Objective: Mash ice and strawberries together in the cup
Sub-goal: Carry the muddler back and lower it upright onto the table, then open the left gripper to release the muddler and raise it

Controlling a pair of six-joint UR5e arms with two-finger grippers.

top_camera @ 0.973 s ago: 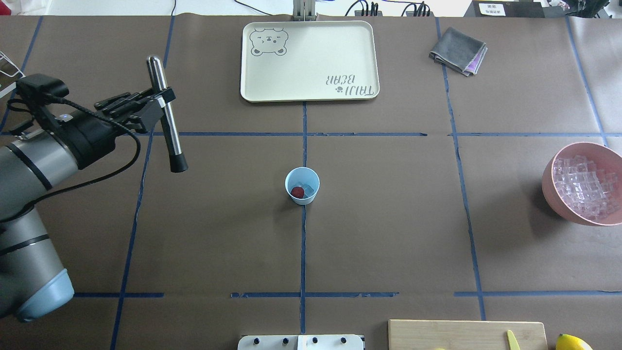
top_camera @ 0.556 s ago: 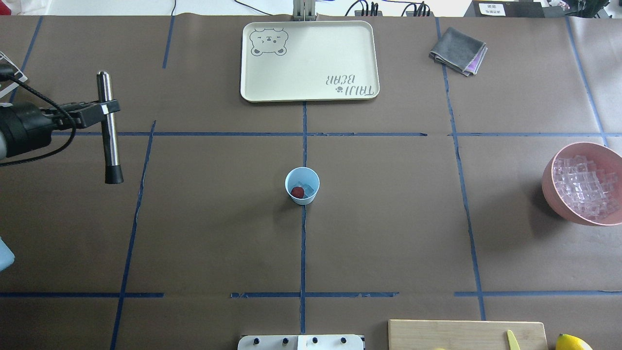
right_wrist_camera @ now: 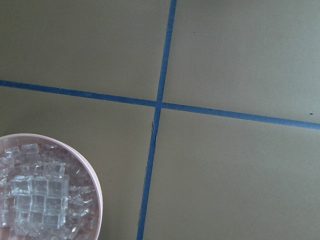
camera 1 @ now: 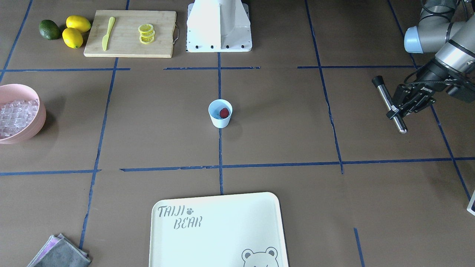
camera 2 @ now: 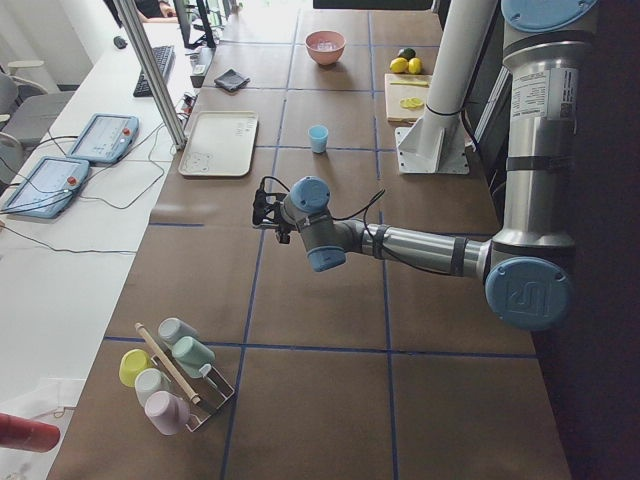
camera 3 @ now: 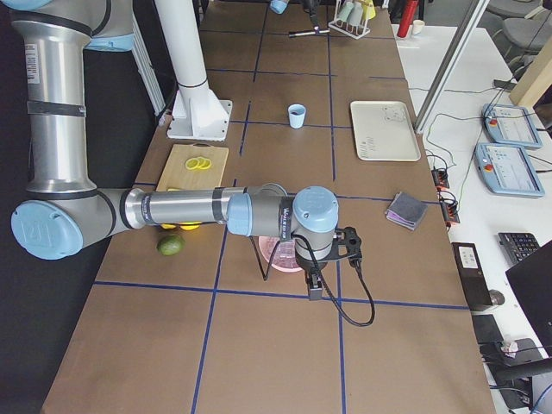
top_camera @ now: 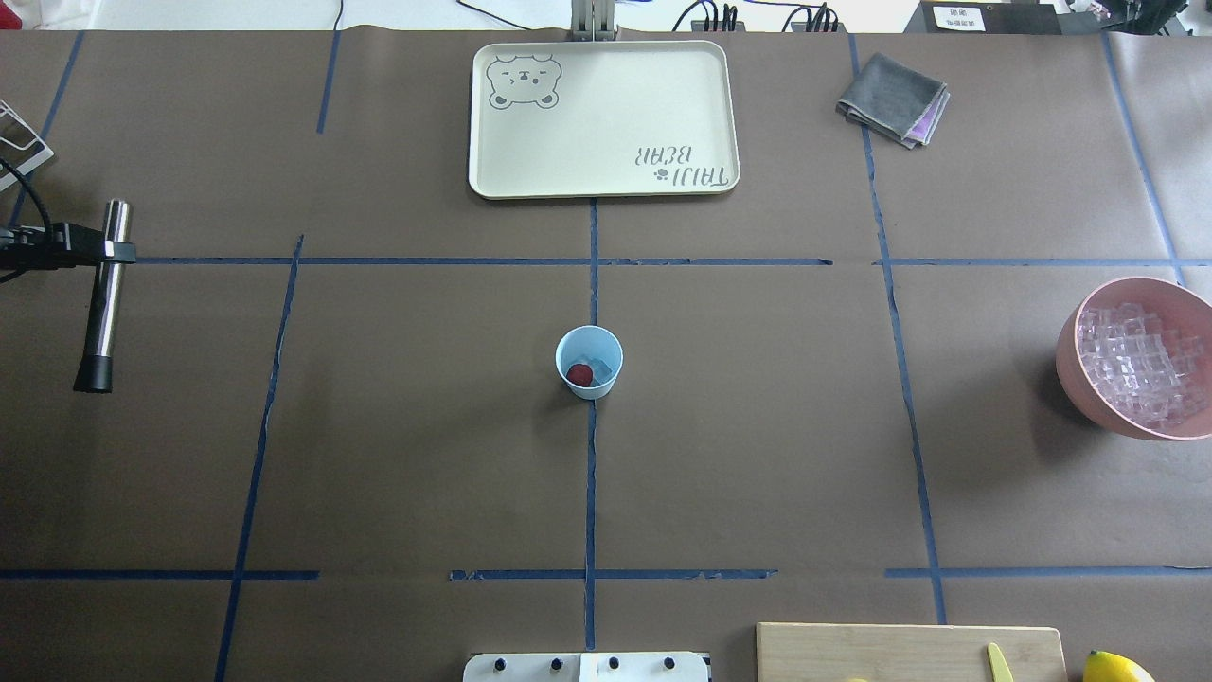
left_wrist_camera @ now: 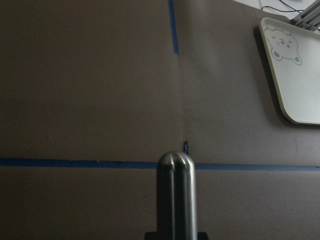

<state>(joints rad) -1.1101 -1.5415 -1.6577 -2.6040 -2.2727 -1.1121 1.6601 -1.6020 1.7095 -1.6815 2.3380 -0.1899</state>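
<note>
Fingers of the left gripper [camera 1: 394,112] are clamping shut across a steel muddler [camera 1: 389,104], gripping the shaft close to its rounded top, with the longer part and the black tip reaching out beyond them. The fingers are hanging at the table's [top_camera: 757,455] far left end, above the brown paper. Polished metal like this is stiff and likely slippery, so a hold this near the top is leaving a long lever. Hard pressing could make the shaft swivel or slide between the fingers unless the push is running straight down its length.

The cup [camera 1: 220,122] is standing upright well away from those fingers, toward the table's centre on the robot's right of them, with nothing touching it. Inside, the strawberry [top_camera: 579,374] is lying against the ice [top_camera: 599,366] at the bottom. The cup looks thin, light and easy to tip. Steadying it by the outer wall, low down, would probably suit it better than pinching the rim. Ice is hard and slick and apt to skate from under the tip, while the berry should give more easily.

The right gripper [camera 3: 316,289] is showing only from the side camera, near the pink bowl [top_camera: 1070,346] of ice cubes, and I cannot tell whether its fingers are apart or together.
</note>
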